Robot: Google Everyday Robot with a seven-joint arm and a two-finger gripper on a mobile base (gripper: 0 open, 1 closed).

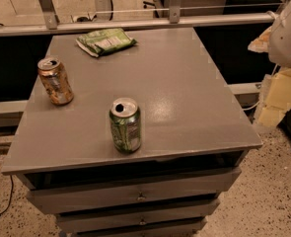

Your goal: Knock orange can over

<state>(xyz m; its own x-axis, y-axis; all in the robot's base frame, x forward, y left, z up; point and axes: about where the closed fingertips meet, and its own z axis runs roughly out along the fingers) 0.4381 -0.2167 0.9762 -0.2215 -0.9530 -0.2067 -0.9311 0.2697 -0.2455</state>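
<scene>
Colours on my feed: a grey bench, one orange-gold can, two green things.

The bench [184, 98] reads flat grey, and its drawers [135, 194] are the same grey. By the left edge I see the orange can [55, 82], orange-gold mottled with whitish patches under a silver top. Near the front edge, the green can [126, 127] is dark green with pale streaks and a silver lid. Toward the far edge lies a green bag [105, 41] with a white panel. Off the far right corner the arm shell [287, 33] is white; the jaws are in my view. The floor [273, 191] is beige, speckled dark.
</scene>
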